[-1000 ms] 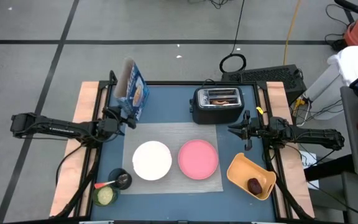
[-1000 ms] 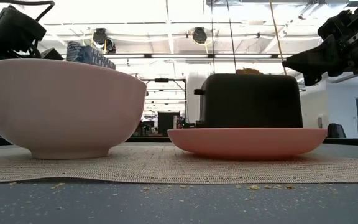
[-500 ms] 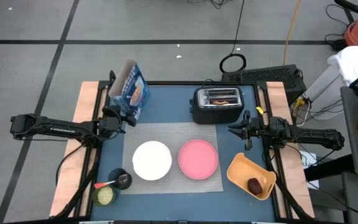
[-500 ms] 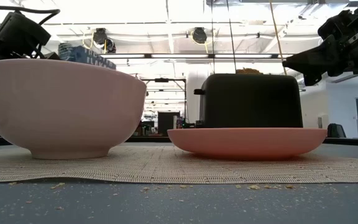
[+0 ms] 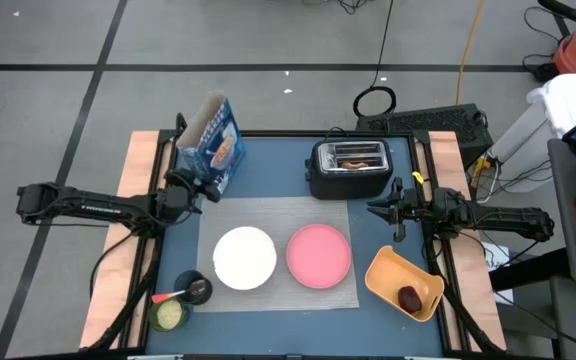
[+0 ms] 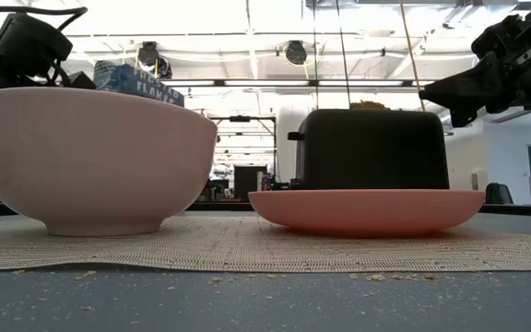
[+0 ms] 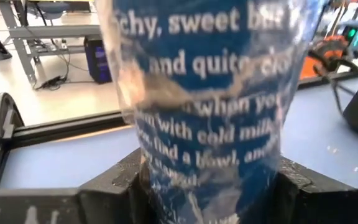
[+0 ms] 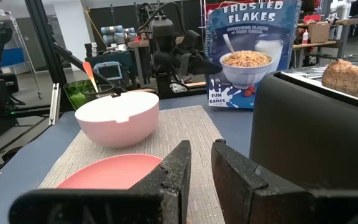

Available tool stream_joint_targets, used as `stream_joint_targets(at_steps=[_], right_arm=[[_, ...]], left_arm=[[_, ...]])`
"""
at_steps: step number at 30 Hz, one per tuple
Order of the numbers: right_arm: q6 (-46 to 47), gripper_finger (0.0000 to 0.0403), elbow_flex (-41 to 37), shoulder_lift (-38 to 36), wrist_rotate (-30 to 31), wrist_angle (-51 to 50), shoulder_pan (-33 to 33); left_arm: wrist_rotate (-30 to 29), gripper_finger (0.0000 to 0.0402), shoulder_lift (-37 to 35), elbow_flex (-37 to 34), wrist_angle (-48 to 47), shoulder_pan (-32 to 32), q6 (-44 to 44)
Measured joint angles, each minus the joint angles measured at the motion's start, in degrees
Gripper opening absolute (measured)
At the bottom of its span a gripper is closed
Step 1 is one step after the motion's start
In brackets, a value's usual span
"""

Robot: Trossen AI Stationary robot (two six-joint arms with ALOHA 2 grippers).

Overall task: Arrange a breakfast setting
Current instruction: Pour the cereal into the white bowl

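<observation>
From above I see the grey rectangular mat [image 5: 276,252] in the middle of the blue table [image 5: 268,155], with the white round bowl [image 5: 244,257] and the pink round plate [image 5: 319,254] side by side on it. The brown toast slice [image 5: 358,159] sits in the black toaster [image 5: 348,168] at the far edge. The small dark red fruit [image 5: 409,297] lies in the yellow-orange dish [image 5: 404,284] at the near right corner, and the spoon [image 5: 176,293] rests near the left corner. I judge that toast, fruit and spoon are not yet placed.

The left gripper [image 5: 200,184] is at the blue cereal box [image 5: 214,146] near the far left corner; the right gripper [image 5: 386,209] waits beside the toaster.

In the low view bowl and plate stand on the mat.

In the left wrist view the fingers stand on both sides of the box, seemingly touching it; I read "sweet", "with cold milk", "find a bowl".

In the right wrist view the fingers are almost together and empty; the box says "FROSTED FLAKES".
</observation>
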Motion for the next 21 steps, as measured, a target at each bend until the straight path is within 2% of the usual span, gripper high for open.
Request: stream_joint_targets(at_steps=[7, 21], right_arm=[[0.1, 0.0059, 0.0, 0.0, 0.0, 0.0, 0.0], [0.1, 0.0059, 0.0, 0.0, 0.0, 0.1, 0.0]], left_arm=[[0.4, 0.0205, 0.0, 0.0, 5.8, 0.0, 2.4], [12.2, 0.0204, 0.0, 0.0, 19.2, 0.0, 4.2]])
